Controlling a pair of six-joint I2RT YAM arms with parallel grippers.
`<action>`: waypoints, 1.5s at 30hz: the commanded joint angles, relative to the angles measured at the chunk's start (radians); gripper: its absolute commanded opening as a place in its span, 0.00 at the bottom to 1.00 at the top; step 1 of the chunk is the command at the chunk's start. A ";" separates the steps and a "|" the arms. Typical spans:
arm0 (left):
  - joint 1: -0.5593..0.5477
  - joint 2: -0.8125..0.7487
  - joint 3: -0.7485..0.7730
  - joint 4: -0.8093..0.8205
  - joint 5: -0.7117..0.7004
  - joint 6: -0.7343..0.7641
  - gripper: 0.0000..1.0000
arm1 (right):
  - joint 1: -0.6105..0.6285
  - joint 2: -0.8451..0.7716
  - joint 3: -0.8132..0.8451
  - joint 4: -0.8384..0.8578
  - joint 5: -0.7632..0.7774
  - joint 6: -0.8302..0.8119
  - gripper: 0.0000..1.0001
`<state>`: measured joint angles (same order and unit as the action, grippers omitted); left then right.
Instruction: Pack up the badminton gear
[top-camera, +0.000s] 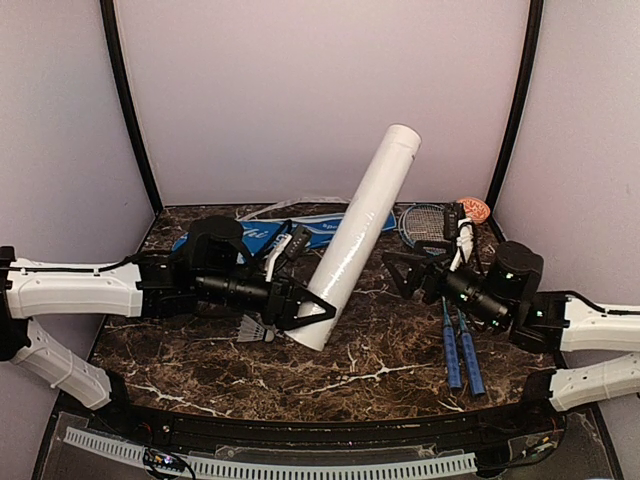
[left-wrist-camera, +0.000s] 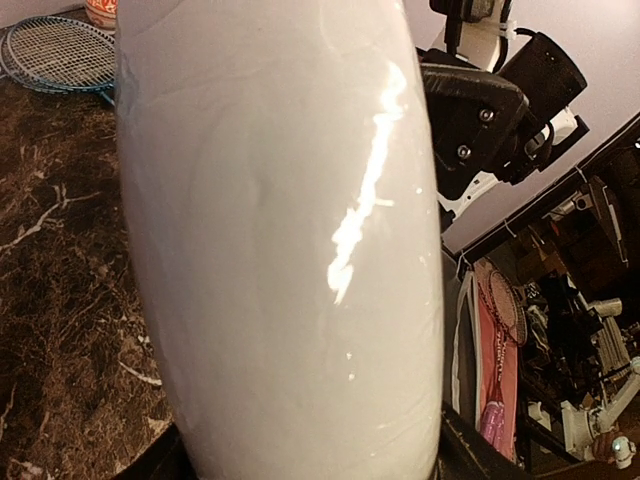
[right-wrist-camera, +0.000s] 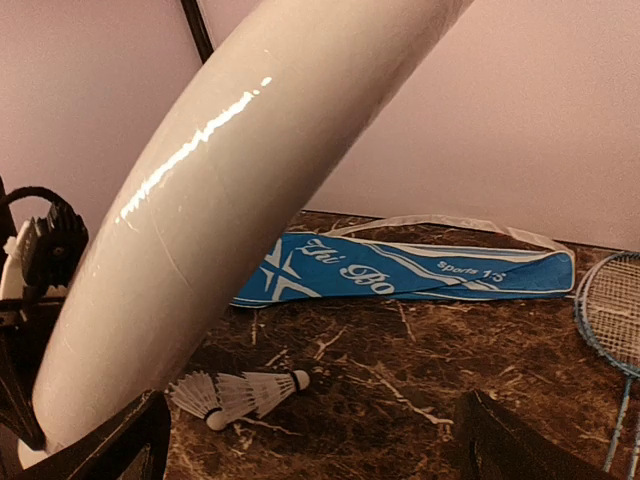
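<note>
My left gripper (top-camera: 316, 312) is shut on the lower end of the long white tube (top-camera: 362, 228) and holds it tilted, top end up and to the right. The tube fills the left wrist view (left-wrist-camera: 280, 250) between the fingers. Two white feather shuttlecocks (top-camera: 256, 330) lie on the table just left of the tube's foot; they also show in the right wrist view (right-wrist-camera: 245, 392). The blue racket cover (top-camera: 258, 236) lies flat at the back (right-wrist-camera: 400, 270). Two blue-handled rackets (top-camera: 458, 350) lie at the right. My right gripper (top-camera: 404, 272) is open and empty, right of the tube.
A small orange-patterned bowl (top-camera: 475, 208) sits at the back right corner behind the racket heads (top-camera: 424, 220). The table is dark marble (top-camera: 380, 375) with walls on three sides. The racket heads also show in the left wrist view (left-wrist-camera: 60, 50).
</note>
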<state>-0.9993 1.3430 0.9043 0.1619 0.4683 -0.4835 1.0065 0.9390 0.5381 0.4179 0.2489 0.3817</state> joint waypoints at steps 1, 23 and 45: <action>0.045 -0.060 -0.012 -0.038 0.087 -0.004 0.51 | 0.003 -0.110 -0.006 -0.343 0.139 -0.265 1.00; 0.083 0.030 0.114 -0.389 0.352 -0.010 0.48 | 0.465 0.111 0.295 -0.630 0.366 -1.029 1.00; 0.023 0.124 0.170 -0.425 0.454 -0.050 0.46 | 0.538 0.387 0.347 -0.443 0.461 -1.334 0.97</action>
<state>-0.9733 1.4738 1.0336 -0.2935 0.8722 -0.5308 1.5337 1.3136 0.8658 -0.1001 0.6968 -0.9092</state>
